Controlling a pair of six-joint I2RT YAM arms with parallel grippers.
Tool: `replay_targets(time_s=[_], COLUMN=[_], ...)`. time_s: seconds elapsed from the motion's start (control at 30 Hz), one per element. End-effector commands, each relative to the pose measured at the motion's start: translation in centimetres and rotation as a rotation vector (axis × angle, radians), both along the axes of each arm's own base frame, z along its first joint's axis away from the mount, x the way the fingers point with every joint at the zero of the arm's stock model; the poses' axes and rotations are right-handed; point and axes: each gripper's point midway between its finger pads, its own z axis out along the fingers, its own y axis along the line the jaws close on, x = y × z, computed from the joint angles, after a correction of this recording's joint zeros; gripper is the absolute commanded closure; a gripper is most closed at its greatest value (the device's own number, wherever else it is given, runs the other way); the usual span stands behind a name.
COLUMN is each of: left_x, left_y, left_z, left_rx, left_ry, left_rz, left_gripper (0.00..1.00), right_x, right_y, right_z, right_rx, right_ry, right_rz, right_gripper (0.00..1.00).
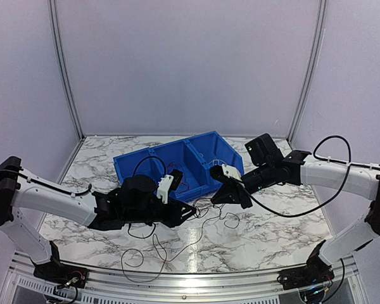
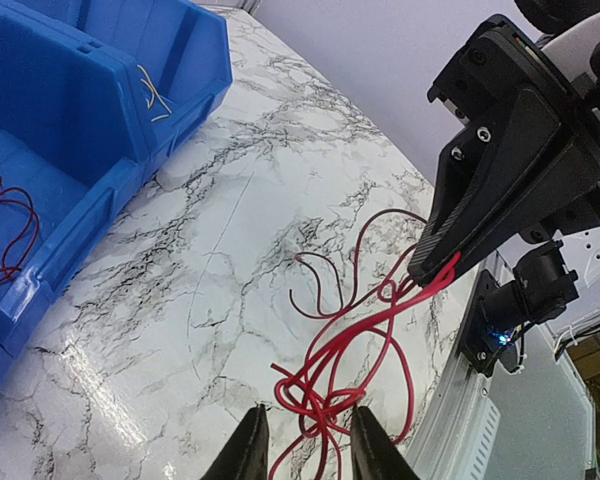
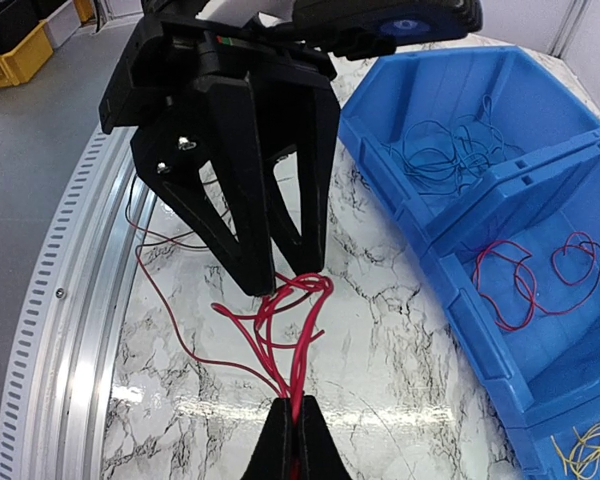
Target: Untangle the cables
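1. If the right pincer (image 3: 295,418) pulls away while the clump sits between the tips of the left pincer (image 2: 310,428), the red cables (image 2: 315,392) could cinch tighter rather than part. Judged likely, since the strands are hair-thin and cross many times.
2. State, right pincer: tips pressed together on the red cables, which run nearly straight from it toward the clump.
3. State, left pincer: tips apart with a narrow gap. Red strands pass between them, unclamped as far as can be seen. Risk: with that end unheld, a pull would drag the whole bundle along instead of opening it.
4. Further risk: a loose loop could catch on a finger or at the near rail, where trailing strands (image 1: 138,256) lie. A snag there could jerk the wire out of the grip.
5. Condition, red cables: one loopy clump, with several strands gathered into a stretched bundle and free ends curling outward. Location: in the air between the two pincers, near the blue bin (image 3: 450,285) but outside it.
6. Other cables: inside the bin, one colour per compartment, namely blue coils (image 3: 440,150), red loops (image 3: 528,272) and yellow pieces (image 3: 585,442). All lie loose, apart from the clump.
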Motion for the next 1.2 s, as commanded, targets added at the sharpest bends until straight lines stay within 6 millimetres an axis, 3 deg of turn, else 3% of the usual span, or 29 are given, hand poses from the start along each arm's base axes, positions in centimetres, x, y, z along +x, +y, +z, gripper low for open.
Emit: replay_targets(time_s=[0.0, 0.2, 0.4, 0.53, 0.6, 0.7, 0.8, 0.9, 1.03, 1.17], left_x=[-0.1, -0.5, -0.4, 0.5, 1.3, 2.6, 3.7, 4.6, 5.2, 5.4], left_y=[0.2, 0.5, -0.5, -0.5, 0.1, 1.4, 2.8, 5.1, 7.8, 9.6], left_z=[0.7, 0.3, -0.1, 0.9, 2.1, 4.2, 5.1, 5.4, 5.6, 5.3], left_rx=[-0.032, -0.022, -0.007, -0.014, -0.022, -0.042, -0.024, 0.005, 0.032, 0.045], left_ry=[-0.004, -0.009, -0.021, -0.066, -0.113, -0.194, -0.259, -0.310, -0.353, -0.364], left_rz=[-0.005, -0.026, -0.051, -0.020, 0.031, 0.116, 0.196, 0.281, 0.353, 0.397], left_gripper=[0.69, 0.78, 1.00, 1.00, 1.00, 1.00, 1.00, 1.00, 1.00, 1.00], right_x=[0.3, 0.5, 0.5, 0.1, -0.5, -3.2, -6.0, -7.6, -7.4, -5.5], right_y=[0.1, 0.2, 0.2, 0.1, 0.2, 1.0, 1.7, 1.0, -0.7, -2.6], right_z=[0.5, 0.4, 0.5, 0.4, -0.5, -1.9, -1.7, -1.1, -0.3, 1.9], right_rx=[0.010, 0.007, 0.010, 0.010, -0.012, -0.047, -0.058, -0.066, -0.098, -0.067], right_ry=[-0.027, -0.024, -0.022, -0.025, -0.037, -0.035, -0.015, -0.042, -0.092, -0.074], right_rz=[-0.009, -0.014, -0.017, -0.007, 0.012, 0.101, 0.192, 0.227, 0.168, 0.065], right_gripper=[1.00, 1.00, 1.00, 1.00, 1.00, 1.00, 1.00, 1.00, 1.00, 1.00])
